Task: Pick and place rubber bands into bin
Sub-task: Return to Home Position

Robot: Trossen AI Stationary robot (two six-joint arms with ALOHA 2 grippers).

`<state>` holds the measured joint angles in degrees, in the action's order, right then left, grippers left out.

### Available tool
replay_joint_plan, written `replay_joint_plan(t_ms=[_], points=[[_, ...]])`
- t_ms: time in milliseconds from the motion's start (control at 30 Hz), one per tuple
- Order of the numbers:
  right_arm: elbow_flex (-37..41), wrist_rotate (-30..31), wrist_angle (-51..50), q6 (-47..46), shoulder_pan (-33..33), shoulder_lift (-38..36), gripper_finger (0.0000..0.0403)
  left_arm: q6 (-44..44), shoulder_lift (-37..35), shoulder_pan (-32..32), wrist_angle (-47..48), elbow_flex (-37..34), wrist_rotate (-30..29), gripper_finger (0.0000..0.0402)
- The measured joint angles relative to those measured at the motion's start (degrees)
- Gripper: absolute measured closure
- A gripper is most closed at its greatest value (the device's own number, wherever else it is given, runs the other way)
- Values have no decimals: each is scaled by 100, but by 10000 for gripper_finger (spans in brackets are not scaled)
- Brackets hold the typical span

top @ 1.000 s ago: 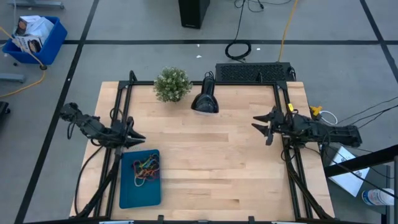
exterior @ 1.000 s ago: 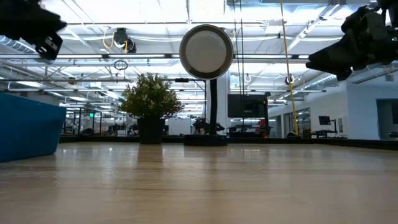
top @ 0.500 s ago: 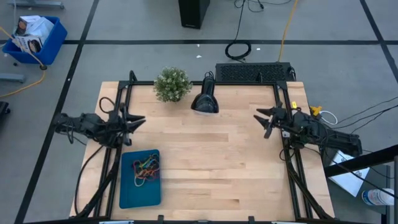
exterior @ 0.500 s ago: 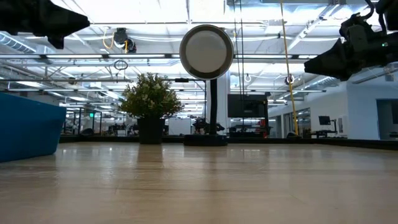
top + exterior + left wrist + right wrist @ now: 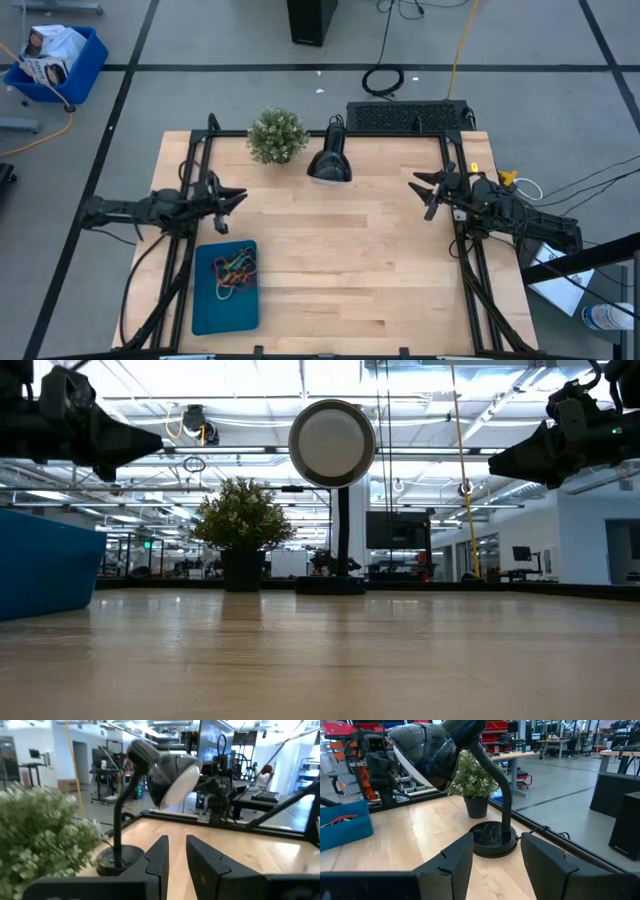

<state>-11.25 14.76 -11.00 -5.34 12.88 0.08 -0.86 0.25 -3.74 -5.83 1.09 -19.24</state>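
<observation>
The teal-blue bin (image 5: 207,300) lies flat on the table near its left front corner. Its wall also shows in the low view (image 5: 45,572) and the right wrist view (image 5: 347,829). Several rubber bands (image 5: 236,270) in orange, red, green and blue lie in a heap inside it, toward its far right corner, and show over its rim in the right wrist view (image 5: 339,819). My left gripper (image 5: 238,197) hovers above the table just beyond the bin's far edge. It is empty, and its fingers stand a narrow gap apart (image 5: 177,851). My right gripper (image 5: 420,195) hovers by the right edge, open and empty (image 5: 496,845).
A black desk lamp (image 5: 328,160) and a small potted plant (image 5: 277,135) stand at the table's far edge. A black keyboard-like slab (image 5: 405,115) lies behind the far right corner. Black frame rails (image 5: 190,180) run along both sides. Bare wood spreads across the middle (image 5: 340,260).
My left gripper has swung toward the table's far edge and a little toward its right, away from the bin, turning until its arm lies nearly level across the left edge. My right gripper has drawn slightly toward the far edge, then held still.
</observation>
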Motion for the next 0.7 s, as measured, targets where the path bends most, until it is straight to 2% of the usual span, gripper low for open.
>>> replay_joint_plan(t_ms=[167, 367, 700], points=[[101, -2, 169, -16, 0, -2, 242, -180, 2, 213, 164, -53, 170, 330], [986, -27, 1568, -34, -2, -1, 243, -112, 2, 320, 211, -48, 284, 330], [1008, -299, 1583, -103, 2, 22, 243, -95, 11, 340, 234, -42, 281, 330]])
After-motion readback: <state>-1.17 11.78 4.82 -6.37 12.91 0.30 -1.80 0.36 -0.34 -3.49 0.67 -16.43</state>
